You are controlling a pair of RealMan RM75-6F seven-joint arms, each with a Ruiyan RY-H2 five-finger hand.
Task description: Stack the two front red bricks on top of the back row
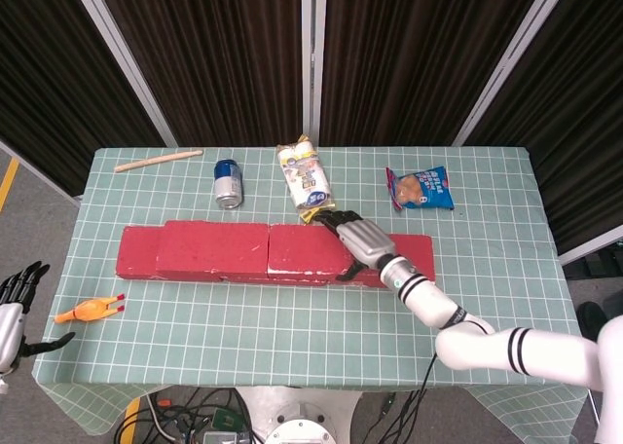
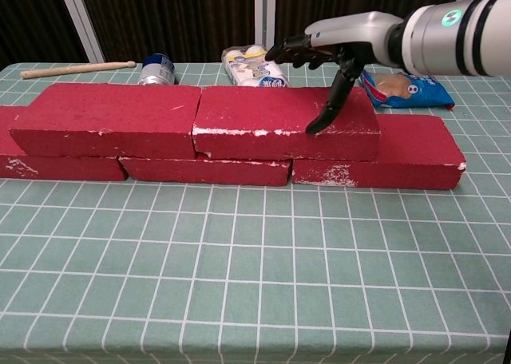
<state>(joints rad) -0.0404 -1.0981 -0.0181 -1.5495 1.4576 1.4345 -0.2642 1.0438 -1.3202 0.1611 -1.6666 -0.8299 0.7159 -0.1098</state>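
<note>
Chest view: blue can [image 2: 158, 69] lies on its side behind stacked red bricks [image 2: 283, 123].

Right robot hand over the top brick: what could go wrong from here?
1. The right robot hand is spread above the upper right brick with its thumb hanging at the front face; lifting away could drag the brick forward.
2. Its fingers reach back toward the snack pack, which a sweep could knock.
</note>
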